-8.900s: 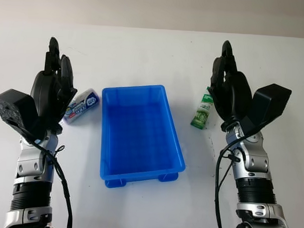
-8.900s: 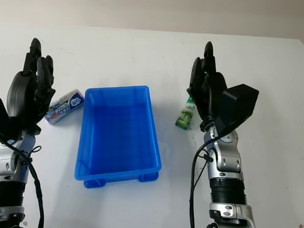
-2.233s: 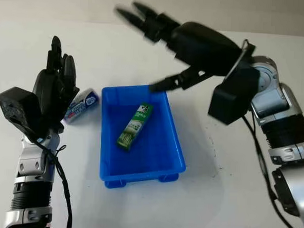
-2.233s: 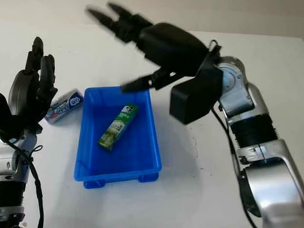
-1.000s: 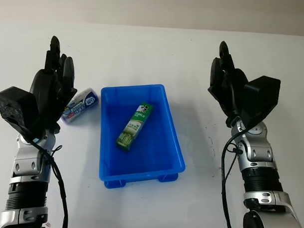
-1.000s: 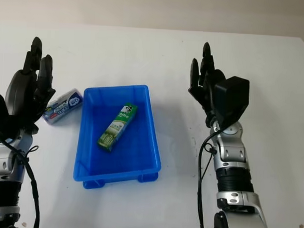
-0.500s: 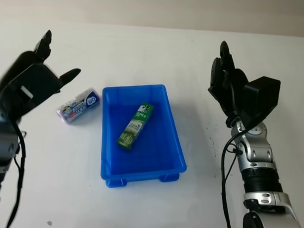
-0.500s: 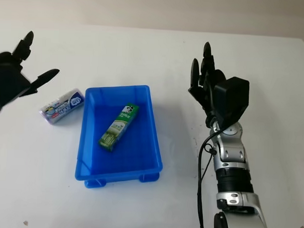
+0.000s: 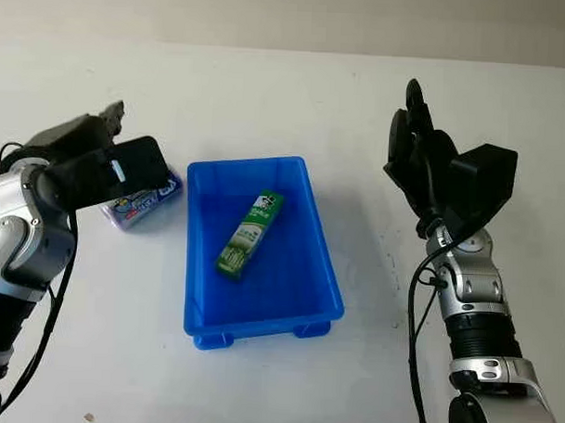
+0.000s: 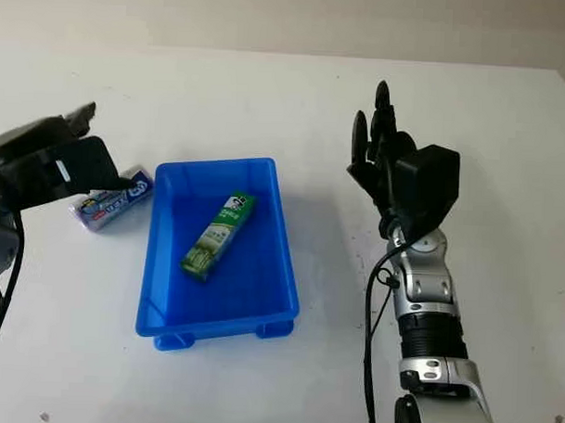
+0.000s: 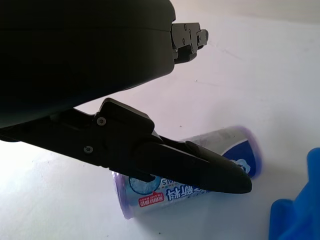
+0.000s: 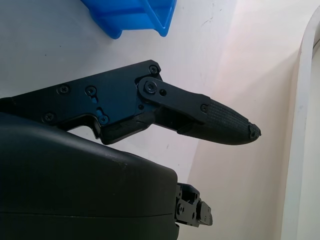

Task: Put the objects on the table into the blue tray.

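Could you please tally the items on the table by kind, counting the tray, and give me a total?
Blue tray: 1
Green carton, lying inside the tray: 1
Purple-and-white canister, lying on the table beside the tray, under the left hand: 1
Total: 3

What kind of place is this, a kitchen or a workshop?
Neither, most likely: it looks like a robot test bench. A plain white table holds just a blue plastic tray, a green carton inside it, and a small purple-labelled container under the left hand.
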You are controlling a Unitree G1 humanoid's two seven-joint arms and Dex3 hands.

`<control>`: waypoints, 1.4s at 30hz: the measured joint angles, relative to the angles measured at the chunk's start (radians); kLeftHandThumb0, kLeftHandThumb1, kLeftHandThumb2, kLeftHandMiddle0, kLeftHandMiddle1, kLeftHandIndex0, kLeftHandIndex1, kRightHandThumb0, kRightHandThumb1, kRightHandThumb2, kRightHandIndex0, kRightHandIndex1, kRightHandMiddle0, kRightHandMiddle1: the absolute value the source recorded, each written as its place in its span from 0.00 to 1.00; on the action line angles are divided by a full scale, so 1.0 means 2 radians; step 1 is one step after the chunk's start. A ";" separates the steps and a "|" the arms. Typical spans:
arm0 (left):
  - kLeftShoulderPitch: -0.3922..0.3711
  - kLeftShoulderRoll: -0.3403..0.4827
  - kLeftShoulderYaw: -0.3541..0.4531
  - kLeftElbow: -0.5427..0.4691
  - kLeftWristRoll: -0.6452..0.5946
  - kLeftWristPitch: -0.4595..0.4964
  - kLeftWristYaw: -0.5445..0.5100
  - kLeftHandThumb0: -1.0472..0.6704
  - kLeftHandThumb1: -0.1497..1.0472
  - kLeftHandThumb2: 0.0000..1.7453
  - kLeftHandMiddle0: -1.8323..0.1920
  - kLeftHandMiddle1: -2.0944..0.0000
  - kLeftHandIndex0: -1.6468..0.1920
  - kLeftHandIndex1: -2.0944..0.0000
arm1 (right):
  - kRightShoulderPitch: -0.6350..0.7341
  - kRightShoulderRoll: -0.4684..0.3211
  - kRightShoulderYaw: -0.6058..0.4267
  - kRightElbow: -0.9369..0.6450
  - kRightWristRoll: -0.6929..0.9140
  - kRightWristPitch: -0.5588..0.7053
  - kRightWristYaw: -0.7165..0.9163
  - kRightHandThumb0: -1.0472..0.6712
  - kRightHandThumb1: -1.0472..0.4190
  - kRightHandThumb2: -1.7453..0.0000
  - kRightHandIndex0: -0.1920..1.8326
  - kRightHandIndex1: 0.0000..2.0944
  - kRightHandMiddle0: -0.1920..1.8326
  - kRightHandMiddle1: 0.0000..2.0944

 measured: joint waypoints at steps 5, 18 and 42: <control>0.005 -0.002 -0.019 0.013 0.014 -0.022 -0.002 0.05 1.00 0.11 0.96 0.97 0.96 0.97 | 0.000 0.000 -0.001 -0.001 0.001 0.001 0.001 0.18 0.00 0.56 0.00 0.00 0.00 0.00; 0.034 -0.001 -0.025 0.042 0.024 -0.065 -0.025 0.06 1.00 0.04 0.94 0.97 0.97 0.98 | 0.000 0.000 -0.001 -0.001 0.002 0.001 0.004 0.18 0.00 0.56 0.00 0.00 0.00 0.00; 0.000 -0.062 -0.067 0.171 0.128 -0.074 0.143 0.31 1.00 0.26 0.59 0.00 0.98 0.06 | 0.001 0.000 -0.010 -0.005 0.013 0.005 0.010 0.18 0.00 0.58 0.00 0.00 0.00 0.00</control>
